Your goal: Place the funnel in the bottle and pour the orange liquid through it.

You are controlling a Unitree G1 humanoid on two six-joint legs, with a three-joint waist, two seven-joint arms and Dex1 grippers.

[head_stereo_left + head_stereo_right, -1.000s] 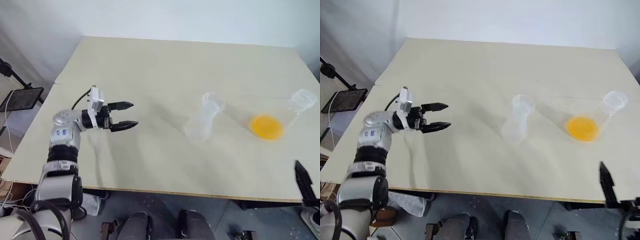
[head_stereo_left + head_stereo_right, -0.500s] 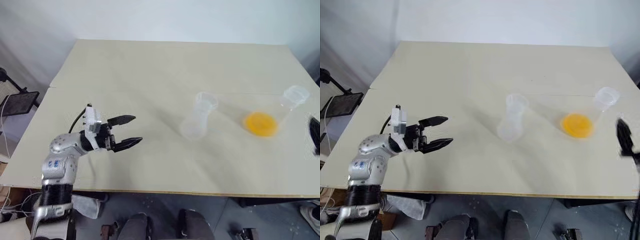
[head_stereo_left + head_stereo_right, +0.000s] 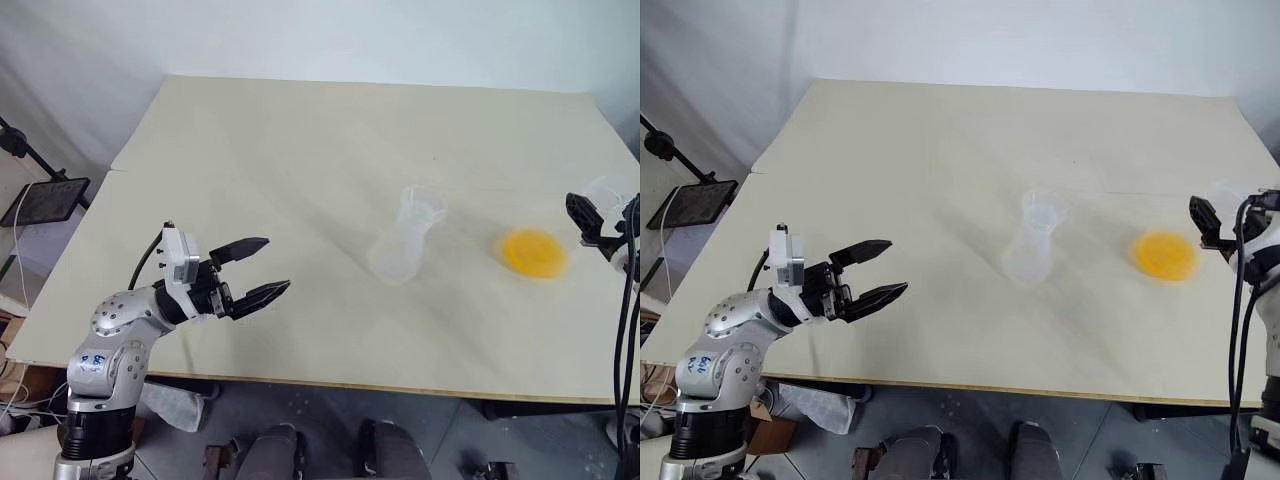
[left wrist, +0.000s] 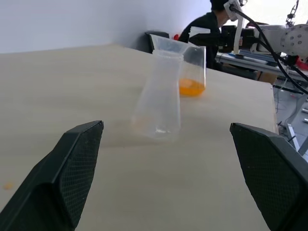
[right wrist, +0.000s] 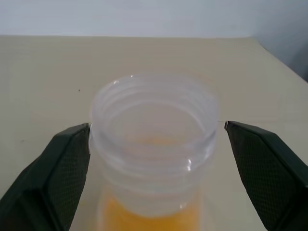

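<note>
The bottle, a slim frosted flask, stands upright in the middle of the table and is also ahead of my left gripper in the left wrist view. To its right a wider clear flask holds the orange liquid at its base. My right gripper is open, one finger on each side of that flask's threaded neck, with small gaps showing. My left gripper is open and empty, hovering near the table's front left, well apart from the bottle. The funnel is in the bottle's mouth.
The beige table stretches far behind the two flasks. A black stand with a flat panel sits off the table's left edge. In the left wrist view a person and equipment are beyond the table's end.
My right gripper moved in from the table's front right corner and now brackets the wide flask's neck. My left gripper drew back toward the near edge, still open. The camera shifted slightly.
</note>
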